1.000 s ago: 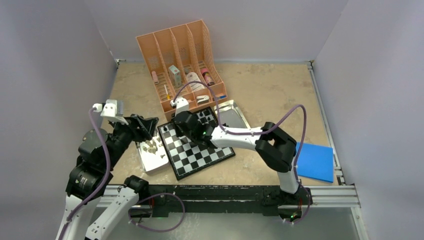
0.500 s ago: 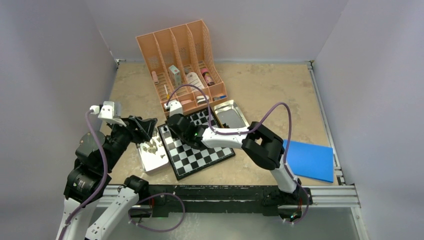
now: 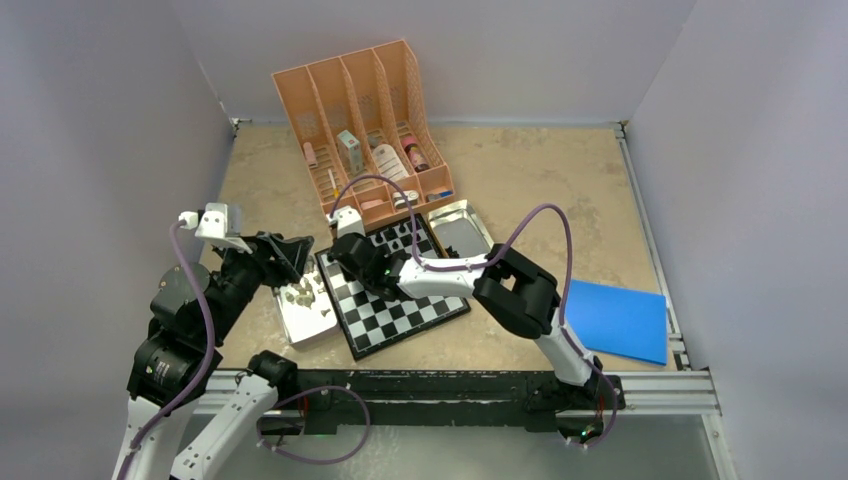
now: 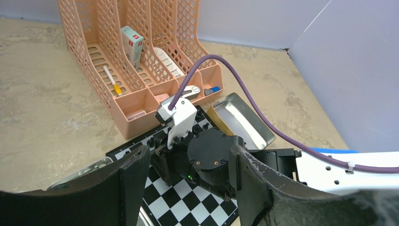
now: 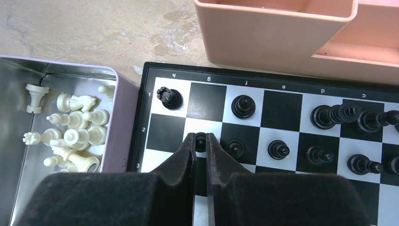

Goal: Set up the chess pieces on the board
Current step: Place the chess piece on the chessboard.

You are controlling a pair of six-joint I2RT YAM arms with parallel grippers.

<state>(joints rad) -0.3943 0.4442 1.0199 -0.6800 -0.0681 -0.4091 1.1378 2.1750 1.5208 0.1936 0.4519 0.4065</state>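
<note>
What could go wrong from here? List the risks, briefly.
1. The right hand pinches the black pawn only at its fingertips; it may slip or topple on release.
2. The next pawn stands close beside; opening fingers might knock it.
3. The left hand hovers near the right arm; they could collide.

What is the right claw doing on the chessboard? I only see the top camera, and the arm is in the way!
Observer: The right wrist camera shows the right gripper shut on a black pawn. The pawn stands on a white square in the second row of the board.
Operator: How do the white guys in the tray look?
Observer: The pale pieces are jumbled together in the metal tray, many tipped on their sides.
Operator: Is the left claw holding one?
Observer: No, the left wrist camera shows the left gripper open with nothing in it.
</note>
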